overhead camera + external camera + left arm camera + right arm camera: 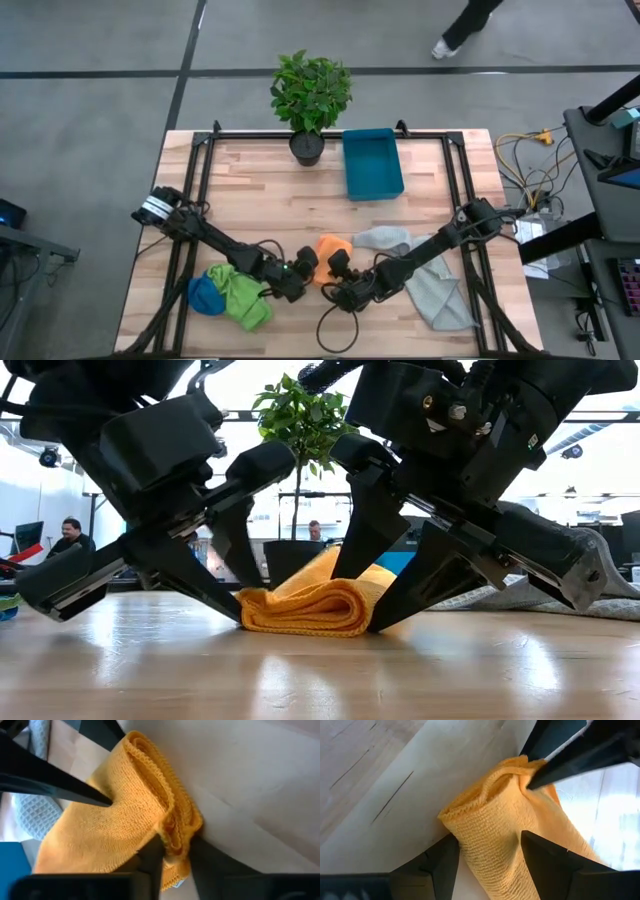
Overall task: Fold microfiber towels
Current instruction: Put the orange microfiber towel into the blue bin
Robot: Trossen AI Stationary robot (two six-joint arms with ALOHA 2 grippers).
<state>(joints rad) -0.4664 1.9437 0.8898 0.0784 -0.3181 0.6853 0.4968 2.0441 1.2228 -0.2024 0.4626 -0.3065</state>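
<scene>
The orange towel [333, 246] lies folded in several layers on the wooden table [260, 190], near its middle front. My left gripper [175, 865] comes in slanting from the table's left and is shut on the towel's left end. My right gripper [487, 857] slants in from the right. It stands open, with one finger on either side of the towel's right part. The lime green towel [243, 295] and the blue towel [205, 296] lie crumpled together at the front left. The pale grey towel [432, 282] is spread at the front right, under my right arm. My left gripper pinches the orange towel's thick folded edge [176, 832], several layers, between its two fingers at the towel's left end [248, 616]. The fingers slant down from the table's left. The towel rests on the table. My right gripper is open; one fingertip [102, 798] rests on the towel's upper face, which creases there. Its other finger [385, 610] stands at the towel's right end on the table; whether that finger touches the towel I cannot tell.
A teal plastic bin [372, 162] stands at the back of the table beside a potted plant [310, 95]. A black frame rail [330, 133] runs along the table's edges. People show in the room beyond the table in the low view.
</scene>
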